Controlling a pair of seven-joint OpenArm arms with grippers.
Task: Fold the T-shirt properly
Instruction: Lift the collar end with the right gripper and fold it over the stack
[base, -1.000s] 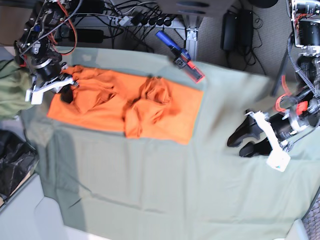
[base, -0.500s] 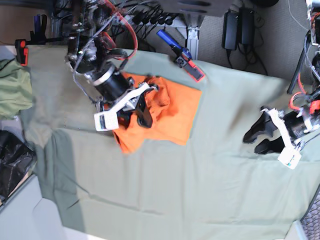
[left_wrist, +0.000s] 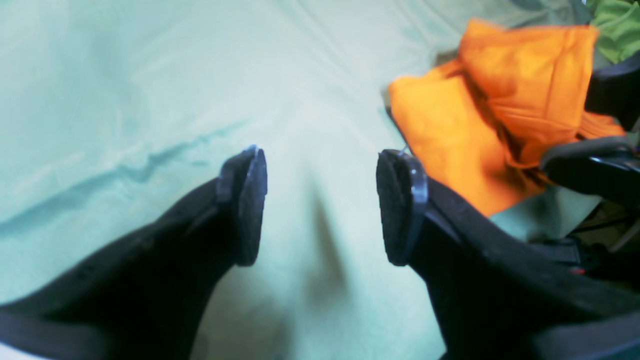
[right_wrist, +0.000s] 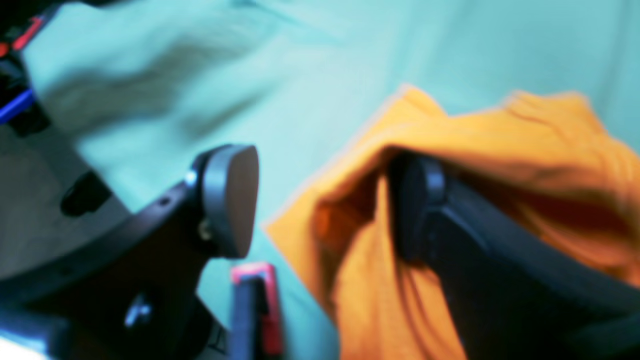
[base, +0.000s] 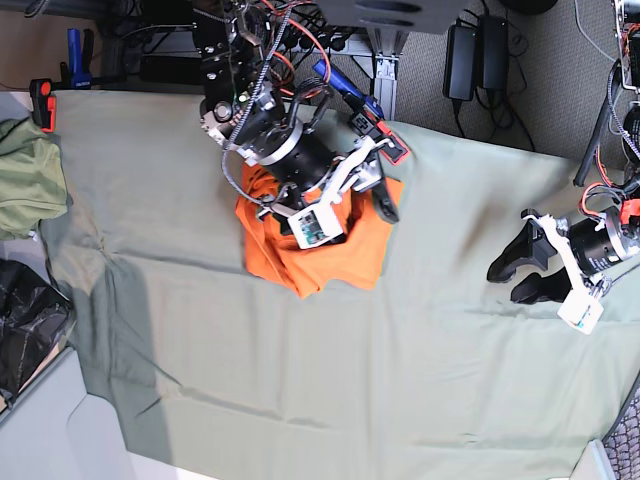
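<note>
The orange T-shirt (base: 335, 258) lies bunched and folded over itself on the pale green table cloth (base: 300, 370), left of centre at the back. My right gripper (base: 375, 185) hangs over its right end, jaws wide apart. In the right wrist view the right gripper (right_wrist: 325, 200) stands open, with a fold of the T-shirt (right_wrist: 500, 150) draped over one finger and nothing pinched. My left gripper (base: 505, 283) is open over bare cloth at the right. In the left wrist view the left gripper (left_wrist: 320, 205) holds nothing, and the T-shirt (left_wrist: 480, 125) lies ahead to its right.
An olive green garment (base: 25, 175) is bunched at the table's left edge. A blue and red clamp (base: 360, 112) lies at the back edge beside the right arm, and a red one (base: 42, 100) at the back left corner. Cables and power bricks sit behind the table.
The right arm carried the shirt's left end across to the right, folding it over the rest, and its jaws have opened. The left arm has barely moved.
</note>
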